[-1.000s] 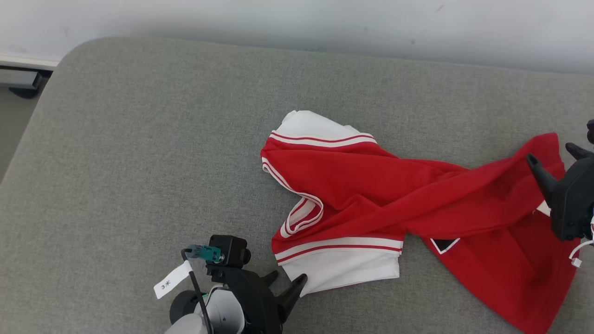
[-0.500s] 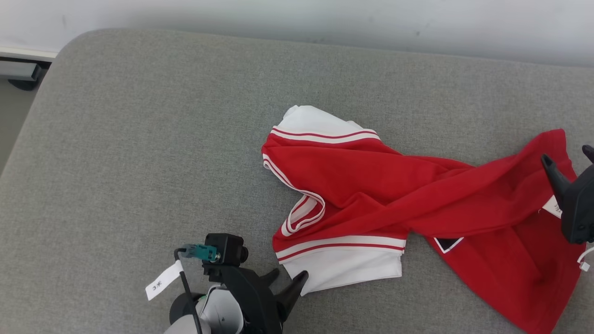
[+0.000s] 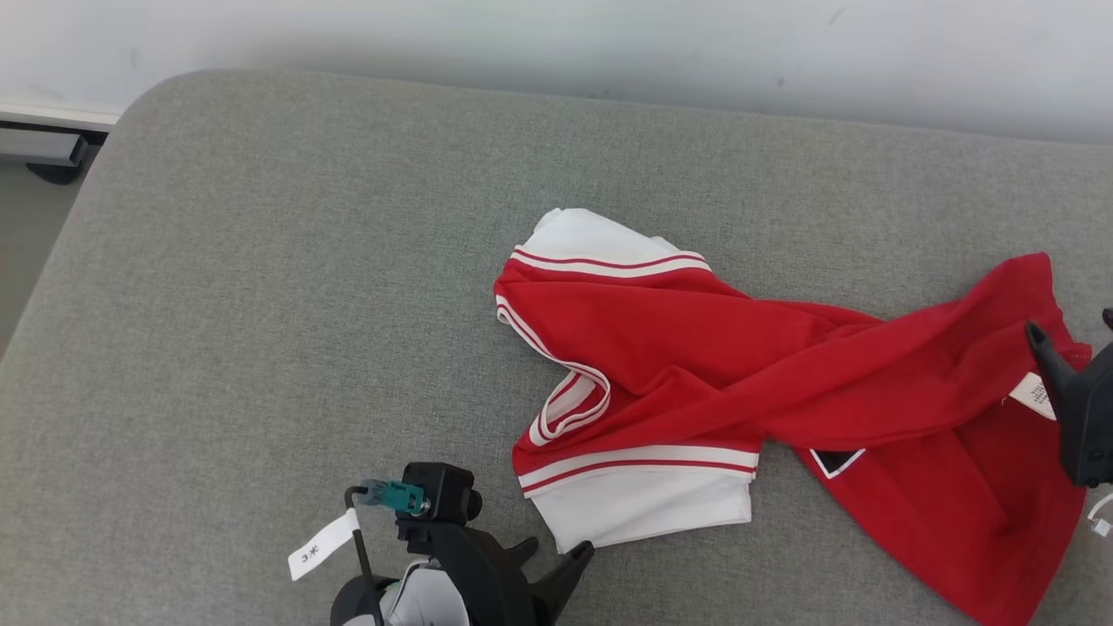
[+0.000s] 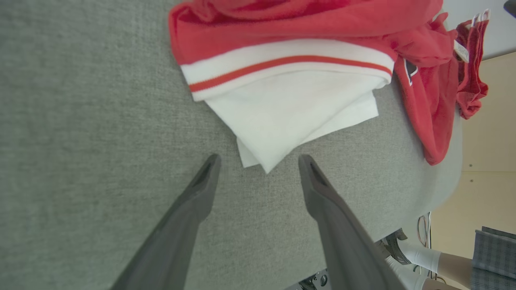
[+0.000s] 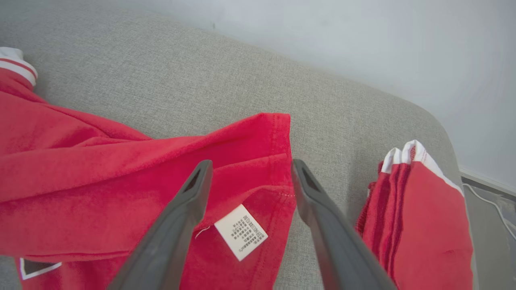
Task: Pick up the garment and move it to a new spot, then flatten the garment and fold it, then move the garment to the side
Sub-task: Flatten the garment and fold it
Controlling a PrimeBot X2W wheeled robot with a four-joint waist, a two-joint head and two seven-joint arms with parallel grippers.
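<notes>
The garment (image 3: 739,382) is a red shirt with white, red-striped sleeves, lying crumpled across the grey cushion (image 3: 261,304). My left gripper (image 3: 556,549) stands open at the near corner of the white sleeve (image 4: 282,108). In the left wrist view that corner lies just between the tips of my left gripper (image 4: 258,161), with nothing gripped. My right gripper (image 3: 1071,329) is open over the garment's right end. In the right wrist view my right gripper (image 5: 252,165) straddles the red hem (image 5: 278,153), above a white care label (image 5: 240,232).
A second red and white folded cloth (image 5: 415,209) lies at the cushion's right end, close to my right gripper. The cushion's rounded edge (image 3: 78,200) drops off at the left. A white wall (image 3: 556,43) runs behind. A person's leg (image 4: 419,257) stands beside the cushion.
Both grippers have drawn back a little toward me, staying open. The right one has uncovered the care label. The head camera has shifted slightly. The garment lies as before.
</notes>
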